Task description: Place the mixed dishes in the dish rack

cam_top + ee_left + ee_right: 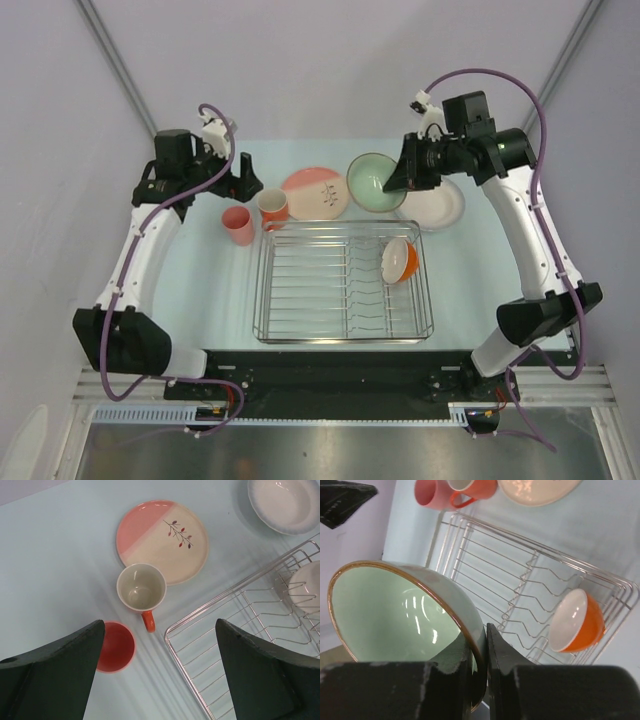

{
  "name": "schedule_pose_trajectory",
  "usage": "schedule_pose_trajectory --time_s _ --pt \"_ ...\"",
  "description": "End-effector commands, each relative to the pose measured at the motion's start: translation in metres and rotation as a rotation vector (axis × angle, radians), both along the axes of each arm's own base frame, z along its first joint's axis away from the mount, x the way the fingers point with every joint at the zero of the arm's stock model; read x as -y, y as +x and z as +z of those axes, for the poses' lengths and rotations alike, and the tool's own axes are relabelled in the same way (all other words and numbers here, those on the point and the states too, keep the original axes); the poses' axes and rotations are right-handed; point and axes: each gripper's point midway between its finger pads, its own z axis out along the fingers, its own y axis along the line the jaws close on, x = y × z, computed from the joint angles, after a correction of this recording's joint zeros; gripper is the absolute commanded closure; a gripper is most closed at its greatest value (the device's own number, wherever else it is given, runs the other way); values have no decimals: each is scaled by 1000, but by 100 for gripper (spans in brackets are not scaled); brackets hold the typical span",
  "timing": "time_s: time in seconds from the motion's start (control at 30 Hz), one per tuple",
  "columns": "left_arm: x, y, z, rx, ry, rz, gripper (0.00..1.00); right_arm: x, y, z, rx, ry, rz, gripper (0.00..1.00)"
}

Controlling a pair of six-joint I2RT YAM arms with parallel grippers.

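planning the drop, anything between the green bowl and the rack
Nothing visible. The right gripper holds the pale green bowl just beyond the dish rack's far edge; the orange bowl fills only the rack's far right corner.

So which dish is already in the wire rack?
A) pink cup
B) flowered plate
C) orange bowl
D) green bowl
C: the orange bowl leans on its side inside the dish rack, while the pale green bowl is pinched at its rim by the right pincer, outside the rack.
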Motion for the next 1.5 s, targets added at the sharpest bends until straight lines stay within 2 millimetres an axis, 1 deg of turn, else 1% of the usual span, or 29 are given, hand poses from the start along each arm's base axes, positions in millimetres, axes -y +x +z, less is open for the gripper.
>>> schedule_pose_trajectory --time_s 0.0,0.03,0.1,0.13,0.17,0.2,0.23,0.3,0.4,0.43,0.47,0.5,0.53,0.57,0.6,0.7,0.8,0.93,1.0,1.07,1.17,1.27,1.33,1.37,1.43,1.47 --pt "-3 -6 13 46 8 -5 2 17 -8 12 75 -16 -31 100" --pt "-3 -5 13 46 4 -6 2 32 -4 -10 71 -131 -88 100" --pt "-2 -5 14 46 2 -8 2 50 -13 -34 59 -267 -136 100" --pt "-2 -4 16 50 1 -8 2 63 -22 -64 25 -404 -154 100" --pt "-3 -4 16 49 3 -5 2 69 -29 -72 21 -458 -151 100" --pt "-3 -2 14 43 2 -4 2 79 -36 -75 26 -506 -172 100" --pt "-2 -2 16 46 1 -4 2 87 -40 -87 10 -555 -181 100" --pt "-1 0 15 36 -6 -5 2 94 -47 -84 25 -561 -192 100" --pt "-1 -1 16 31 -16 5 2 94 -60 -85 46 -568 -164 100" --pt "-1 -2 15 29 -17 6 2 93 -65 -88 46 -574 -149 100" --pt "-2 -1 15 32 -14 9 2 89 -74 -97 40 -596 -105 100" --pt "-3 -3 12 26 -12 14 2 93 -79 -96 58 -615 -106 100" --pt "-3 -3 10 23 -10 18 2 97 -81 -97 65 -637 -108 100" --pt "-4 -3 9 21 -6 21 2 103 -85 -103 57 -666 -113 100" --pt "-4 -3 7 17 -4 22 2 107 -86 -101 72 -675 -126 100" --pt "-5 -2 5 8 -2 28 2 108 -90 -102 78 -667 -121 100" --pt "-4 -2 6 7 -9 31 2 109 -89 -100 84 -674 -134 100" --pt "-6 -2 7 14 -2 41 2 111 -85 -104 73 -704 -143 100" --pt "-8 -3 4 8 6 43 2 118 -79 -107 75 -765 -165 100" --pt "-10 -3 3 10 22 48 2 119 -73 -111 94 -845 -152 100" --pt "-12 -1 1 10 31 53 2 114 -71 -111 109 -882 -113 100" --pt "-10 2 -3 4 16 54 2 111 -71 -112 110 -888 -97 100" --pt "-4 6 -8 -11 -1 37 2 107 -70 -119 94 -904 -74 100" --pt "5 6 -8 -13 -11 15 3 105 -68 -123 82 -913 -67 100" --pt "19 13 -3 -4 -19 -25 5 102 -65 -133 56 -942 -49 100" --pt "34 14 -1 2 -22 -62 5 102 -63 -135 56 -962 -45 100"
